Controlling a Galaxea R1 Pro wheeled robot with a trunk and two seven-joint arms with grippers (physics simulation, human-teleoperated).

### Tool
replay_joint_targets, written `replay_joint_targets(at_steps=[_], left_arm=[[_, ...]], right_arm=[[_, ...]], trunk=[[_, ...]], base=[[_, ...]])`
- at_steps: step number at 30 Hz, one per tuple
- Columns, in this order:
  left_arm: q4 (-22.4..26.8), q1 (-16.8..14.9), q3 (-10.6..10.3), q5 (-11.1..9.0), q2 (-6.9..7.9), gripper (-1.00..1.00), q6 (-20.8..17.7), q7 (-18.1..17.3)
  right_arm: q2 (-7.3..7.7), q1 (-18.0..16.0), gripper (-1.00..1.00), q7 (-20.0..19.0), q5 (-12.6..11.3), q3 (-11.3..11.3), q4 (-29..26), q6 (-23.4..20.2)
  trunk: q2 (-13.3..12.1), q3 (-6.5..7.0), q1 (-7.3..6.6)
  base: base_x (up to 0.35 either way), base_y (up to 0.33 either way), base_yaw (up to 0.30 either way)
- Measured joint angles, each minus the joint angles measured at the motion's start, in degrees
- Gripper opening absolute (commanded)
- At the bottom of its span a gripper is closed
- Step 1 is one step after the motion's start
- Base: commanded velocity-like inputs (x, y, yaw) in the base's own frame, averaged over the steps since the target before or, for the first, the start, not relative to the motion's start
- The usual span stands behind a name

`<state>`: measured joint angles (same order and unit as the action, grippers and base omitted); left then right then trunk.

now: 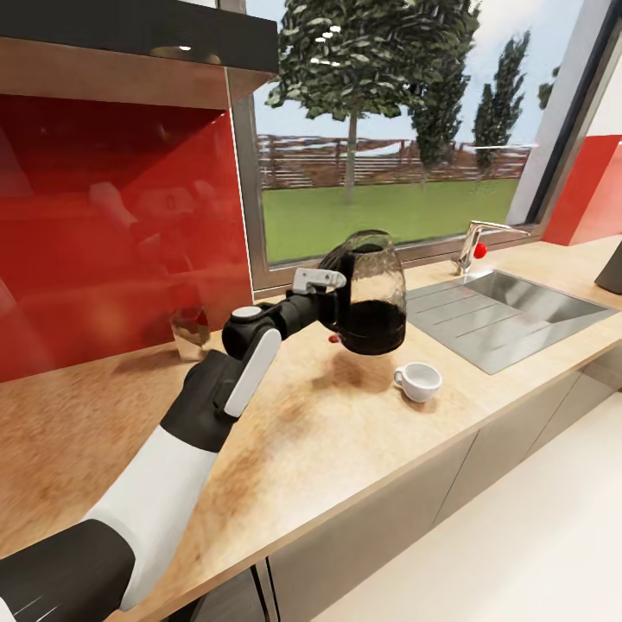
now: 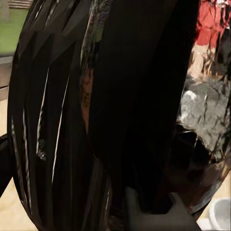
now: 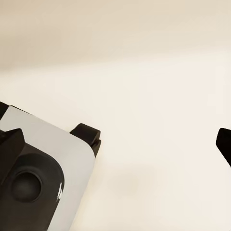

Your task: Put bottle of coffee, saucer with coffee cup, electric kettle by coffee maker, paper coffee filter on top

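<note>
The electric kettle, dark, glassy and rounded, hangs a little above the countertop, casting a shadow on the wood. My left gripper is shut on the kettle's handle side. In the left wrist view the kettle's dark body sits right in front of the lens, with one dark grey finger against it. The white coffee cup stands on the counter just right of and below the kettle, and its rim shows in the left wrist view. A charcoal-grey edge of the coffee maker shows past the sink. My right gripper is open over pale floor.
A steel sink with a tap lies to the right of the kettle. The red backsplash and a window run along the back. A small glass object stands by the backsplash. Grey cabinets drop to a pale floor.
</note>
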<state>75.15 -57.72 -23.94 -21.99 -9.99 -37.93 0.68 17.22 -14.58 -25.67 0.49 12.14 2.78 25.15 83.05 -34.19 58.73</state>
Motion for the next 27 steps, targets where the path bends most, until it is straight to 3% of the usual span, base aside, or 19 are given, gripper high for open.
replay_joint_targets(at_steps=[5, 27], left_arm=[[2.06, 0.01, 0.09, 0.09, 0.0, -1.0, -1.56, 0.03], [3.61, 0.02, 0.17, 0.06, 0.0, -1.0, -1.63, 0.04]], right_arm=[[0.0, 0.0, 1.0, -0.04, 0.0, 0.0, 0.0, 0.03], [0.0, 0.0, 1.0, -0.1, -0.05, 0.0, 0.0, -0.01]], trunk=[[0.0, 0.0, 0.0], [0.0, 0.0, 0.0]], base=[[0.0, 0.0, 0.0], [-0.026, -0.02, 0.0]])
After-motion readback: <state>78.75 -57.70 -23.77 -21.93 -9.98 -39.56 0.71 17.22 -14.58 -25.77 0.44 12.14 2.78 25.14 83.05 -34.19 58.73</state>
